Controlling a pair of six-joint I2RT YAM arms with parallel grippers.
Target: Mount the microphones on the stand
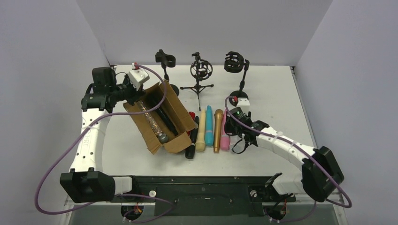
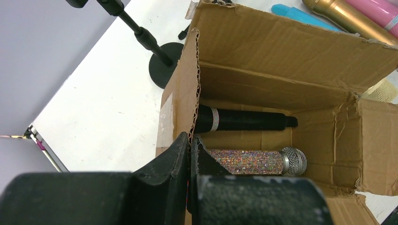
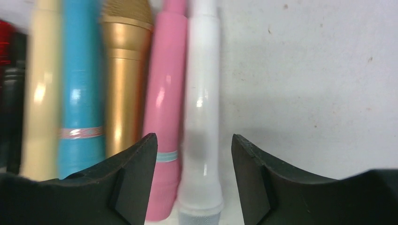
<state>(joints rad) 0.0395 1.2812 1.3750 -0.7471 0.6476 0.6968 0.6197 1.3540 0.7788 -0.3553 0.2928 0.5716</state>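
Note:
Several microphones lie side by side on the table: black (image 1: 191, 146), cream (image 1: 201, 132), teal (image 1: 209, 125), gold (image 1: 218, 130) and pink (image 1: 225, 139). In the right wrist view a white microphone (image 3: 202, 117) with a grey head lies next to the pink one (image 3: 166, 103). My right gripper (image 3: 192, 137) is open and straddles it, with gaps on both sides. A tilted cardboard box (image 2: 281, 51) holds a black microphone (image 2: 244, 120) and a glittery silver one (image 2: 256, 161). My left gripper (image 2: 192, 145) is shut on the box's side wall. Three stands (image 1: 202, 70) are at the back.
The clip stand's round base (image 2: 166, 63) sits just behind the box. A shock-mount stand (image 1: 237, 63) has its base (image 1: 241, 100) close behind my right wrist. White walls enclose the table on the left, back and right.

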